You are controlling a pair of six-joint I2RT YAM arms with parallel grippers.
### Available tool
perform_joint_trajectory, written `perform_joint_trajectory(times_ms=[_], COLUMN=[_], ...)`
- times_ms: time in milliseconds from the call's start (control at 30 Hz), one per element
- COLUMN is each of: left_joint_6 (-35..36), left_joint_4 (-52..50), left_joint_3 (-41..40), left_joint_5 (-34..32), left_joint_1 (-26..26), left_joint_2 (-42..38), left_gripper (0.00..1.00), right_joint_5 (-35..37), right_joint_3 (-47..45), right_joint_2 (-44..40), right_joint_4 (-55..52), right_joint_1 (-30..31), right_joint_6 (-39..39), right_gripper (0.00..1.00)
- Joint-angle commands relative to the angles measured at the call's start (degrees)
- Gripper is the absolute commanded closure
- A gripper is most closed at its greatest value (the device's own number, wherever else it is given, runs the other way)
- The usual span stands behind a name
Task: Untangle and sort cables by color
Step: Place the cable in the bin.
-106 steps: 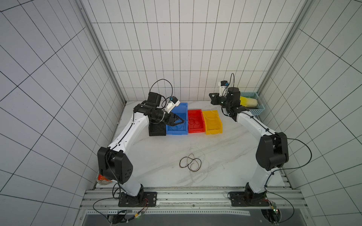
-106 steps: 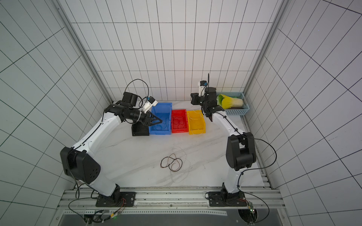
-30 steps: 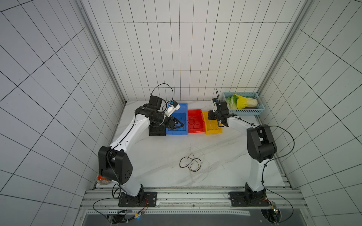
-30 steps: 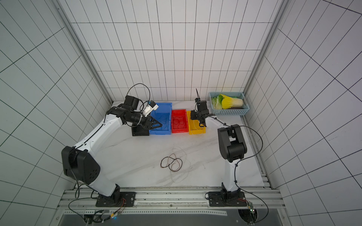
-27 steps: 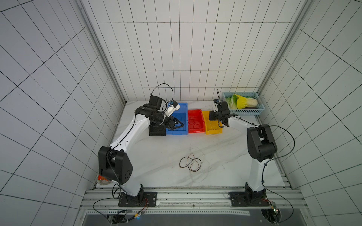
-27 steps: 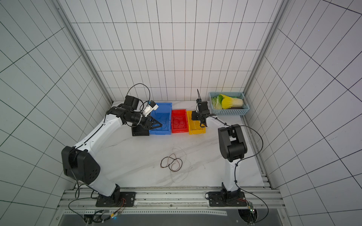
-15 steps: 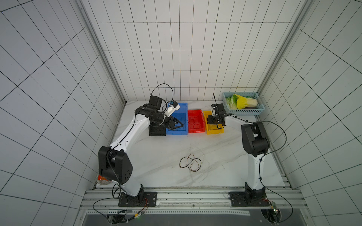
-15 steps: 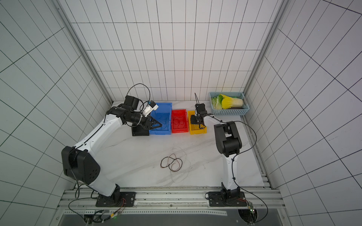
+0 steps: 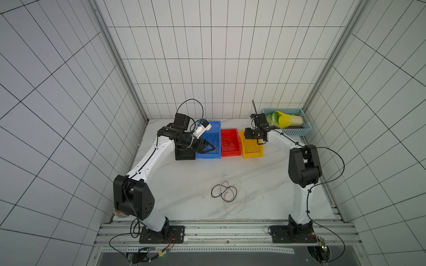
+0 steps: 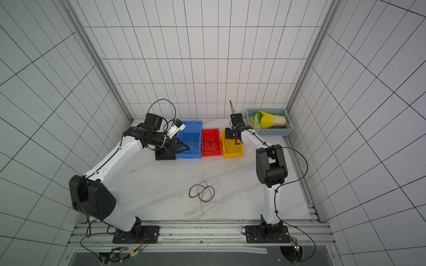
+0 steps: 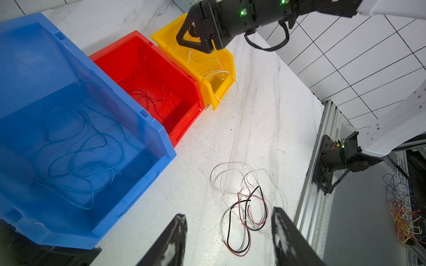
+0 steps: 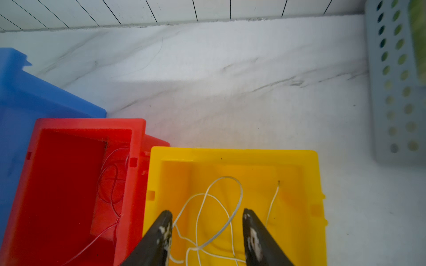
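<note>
Nearest, on the open worktop (image 9: 265, 182), a loose tangle of cables (image 9: 224, 193) lay with black, red and white strands looped over one another, well apart from both arms. Beyond it four bins stood in a row: a black bin (image 9: 184, 157), a blue bin (image 9: 208, 157), a red bin (image 9: 231, 153) and a yellow bin (image 9: 253, 156). Blue cables (image 11: 76, 156) curled in the blue bin; red cables (image 11: 149, 99) lay in the red one; white cables (image 12: 241, 194) lay in the yellow one, one strand drooping over its front lip. The left jaws hung over the blue bin, parted and empty; the right jaws stood apart above the white cables, low over the yellow bin, with nothing clamped between them. Farthest, by the back wall, a pale blue basket (image 9: 296, 131) held a cabbage (image 9: 288, 120).
</note>
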Motion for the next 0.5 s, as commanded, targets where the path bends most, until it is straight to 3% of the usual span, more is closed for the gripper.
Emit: perform_joint_trajectory(times_ms=[0, 233, 367, 467], left_joint_6=[1.1, 3.0, 11.7, 17.9], left_joint_4=[0.7, 2.8, 2.8, 2.9], left_joint_3=[-0.8, -4.5, -9.9, -12.7], left_joint_5=[-0.3, -1.1, -6.0, -9.4], left_joint_1=[-0.1, -0.9, -6.8, -11.7], left_joint_2=[-1.4, -1.1, -0.2, 1.4], left_gripper=[0.44, 0.43, 0.43, 0.42], right_joint_5=[3.1, 4.7, 3.6, 3.1], right_joint_3=[2.3, 3.9, 1.2, -6.1], right_joint_2=[-3.7, -8.4, -15.8, -24.1], right_joint_4=[-4.6, -8.5, -10.6, -10.7], right_joint_1=[0.3, 0.2, 0.2, 0.4], right_joint_6=[-0.9, -2.4, -3.6, -3.6], right_gripper=[0.42, 0.36, 0.36, 0.35])
